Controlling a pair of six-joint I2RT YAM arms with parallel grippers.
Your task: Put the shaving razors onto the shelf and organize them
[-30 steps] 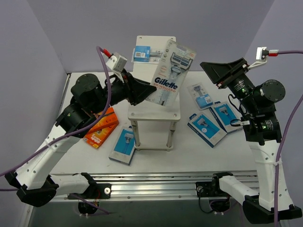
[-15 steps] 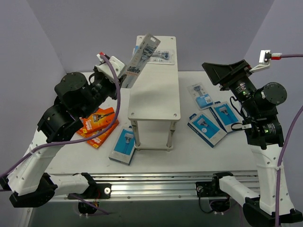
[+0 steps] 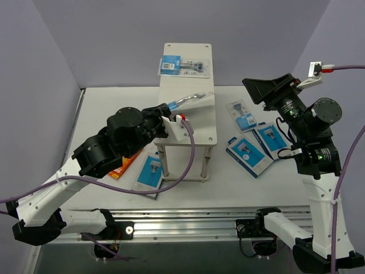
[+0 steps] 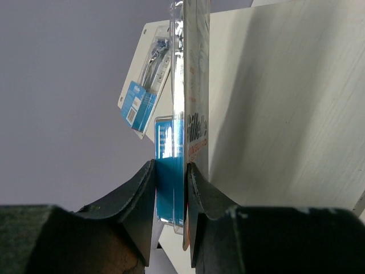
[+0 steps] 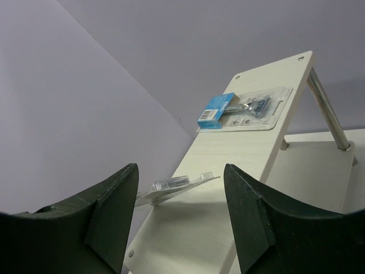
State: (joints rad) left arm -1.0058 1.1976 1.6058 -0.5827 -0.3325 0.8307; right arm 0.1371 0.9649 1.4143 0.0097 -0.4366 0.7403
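Note:
The shelf [image 3: 197, 128] stands mid-table with its pale wood-grain top. One clear blister razor pack with a blue card [image 3: 183, 65] lies flat at its far end. My left gripper [image 3: 171, 111] is shut on a second blister pack [image 3: 193, 99] and holds it tilted, low over the shelf's left middle. In the left wrist view the gripper [image 4: 171, 182] clamps the pack [image 4: 185, 114] edge-on beside the shelf top [image 4: 285, 114]. My right gripper [image 3: 268, 88] is open and empty, raised right of the shelf. The right wrist view shows its gripper [image 5: 181, 171], the held pack [image 5: 177, 185] and the far pack [image 5: 242, 109].
Two blue-and-white razor boxes [image 3: 250, 154] [image 3: 271, 138] [image 3: 242, 116] and a clear blister pack with a blue card lie on the table right of the shelf. Another blue-and-white box [image 3: 149, 171] and orange boxes [image 3: 122, 165] lie left of it, partly under my left arm. Purple walls close in the back and sides.
My left arm swung the blister pack from upright and raised at the shelf's left down to a low tilt over the shelf top. The right arm barely moved.

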